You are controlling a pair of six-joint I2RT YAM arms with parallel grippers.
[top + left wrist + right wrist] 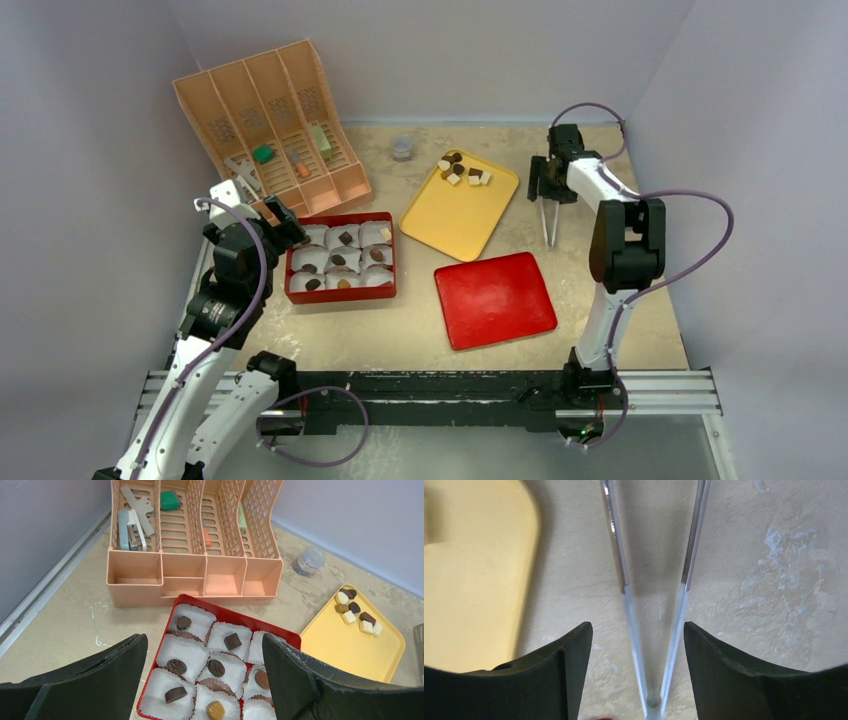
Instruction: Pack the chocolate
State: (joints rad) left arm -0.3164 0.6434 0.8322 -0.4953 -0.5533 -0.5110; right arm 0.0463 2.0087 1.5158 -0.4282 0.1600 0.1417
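Left tool [204, 636] and right tool [636, 625] open, nothing gripped.
You see tongs [652, 705] on the worktop [774, 580] between the right tool's fingers; the red box [182, 602] of chocolate [216, 668] sits below the left tool.

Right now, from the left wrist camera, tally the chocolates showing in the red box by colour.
Brown chocolates, dark to mid, in the red square box lined with white paper cups: 6
Golden-tan ribbed chocolate: 1
Total: 7 showing. One corner paper cup is partly hidden, so it is left uncounted.
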